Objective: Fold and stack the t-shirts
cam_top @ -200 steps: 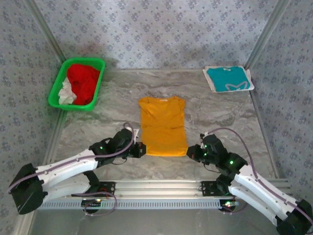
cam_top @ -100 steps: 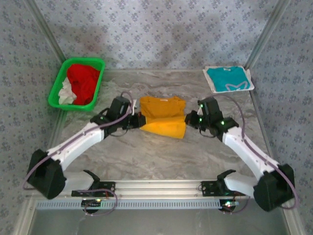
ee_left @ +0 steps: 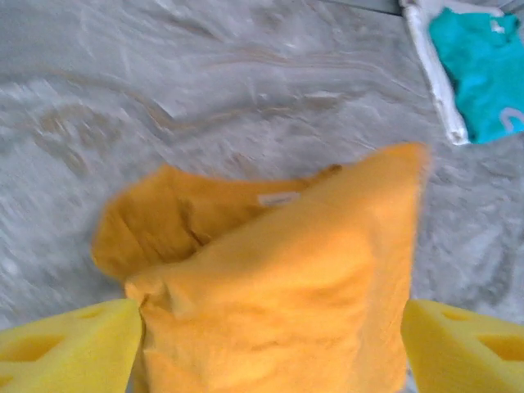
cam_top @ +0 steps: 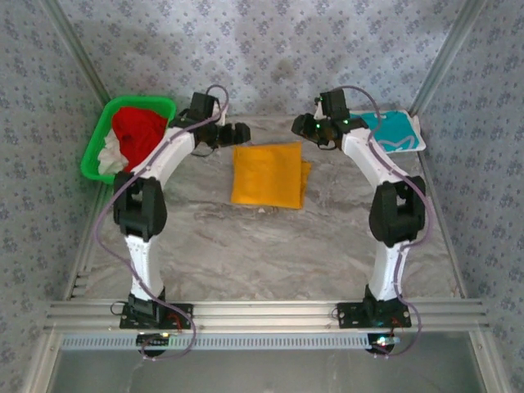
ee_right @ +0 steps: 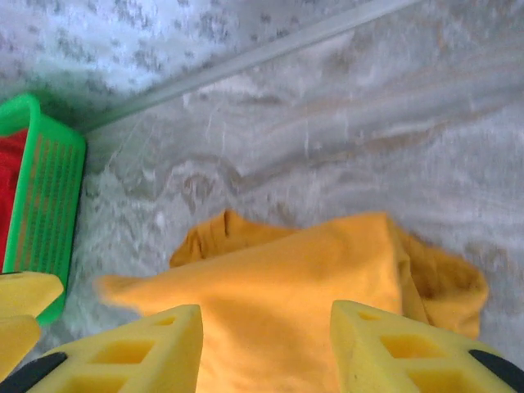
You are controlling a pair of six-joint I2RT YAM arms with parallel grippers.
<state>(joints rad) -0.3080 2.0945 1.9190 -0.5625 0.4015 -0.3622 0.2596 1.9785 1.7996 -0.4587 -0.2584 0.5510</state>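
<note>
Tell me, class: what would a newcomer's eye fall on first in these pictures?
The yellow-orange t-shirt, folded into a bright block on the middle of the grey table, with the left pincer and right pincer at its far corners. Next, the green basket of red cloth at the far left, and the folded teal t-shirt at the far right.

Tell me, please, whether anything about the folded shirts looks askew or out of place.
Slightly: the orange shirt is folded in half, but its layers are misaligned; the lower one juts out along the right edge in the top view. The teal shirt lies flat.
</note>
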